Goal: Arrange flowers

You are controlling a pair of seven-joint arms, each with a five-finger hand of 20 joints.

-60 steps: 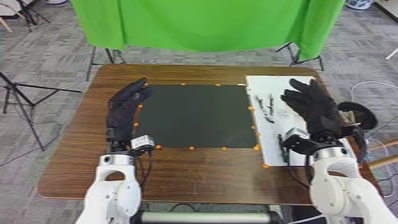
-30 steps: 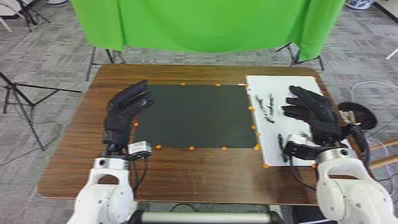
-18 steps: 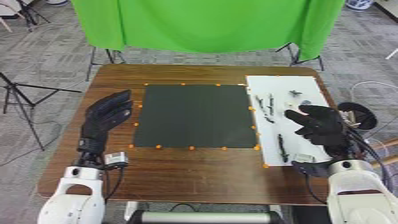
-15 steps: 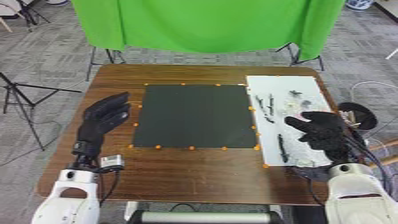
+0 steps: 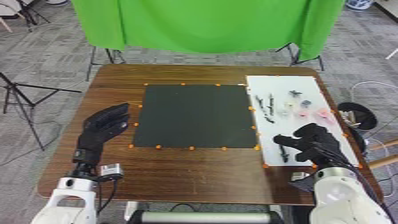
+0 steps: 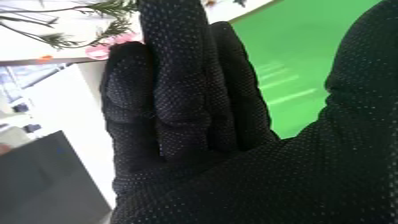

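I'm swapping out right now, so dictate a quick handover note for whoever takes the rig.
Left hand: open, nothing seen in it, left of the dark mat.
Right hand: open, nothing seen in it, at the white board's near end.
Materials: dark stems and pink blooms on the board.
Done: no arranging visible.
Left to do: all of it, probably on the mat.
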